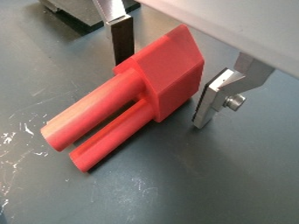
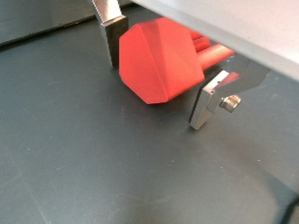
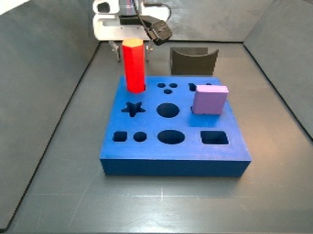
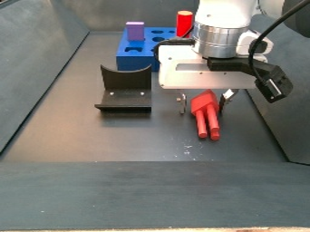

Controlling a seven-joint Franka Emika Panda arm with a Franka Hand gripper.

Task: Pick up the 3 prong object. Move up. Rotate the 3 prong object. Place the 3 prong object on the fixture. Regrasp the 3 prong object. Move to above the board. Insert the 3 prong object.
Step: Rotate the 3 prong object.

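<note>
Salmon-red 3 prong object (image 1: pixel 131 94) lies flat on the dark grey floor (image 4: pixel 109 136), prongs stretched along it, block end sitting between the gripper (image 1: pixel 166 77) fingers. Jaws are spread wide, not clamped on it. Nearby is the fixture (image 4: pixel 126 90); the blue board (image 3: pixel 171 146) sits further off inside the grey-walled bin.

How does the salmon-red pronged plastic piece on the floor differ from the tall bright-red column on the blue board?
The salmon-red pronged plastic piece lies flat on the floor; the tall bright-red column stands upright in the thick blue board. The piece sits between the pincer's fingers; the column is untouched. The piece is paler. Both are reddish.
</note>
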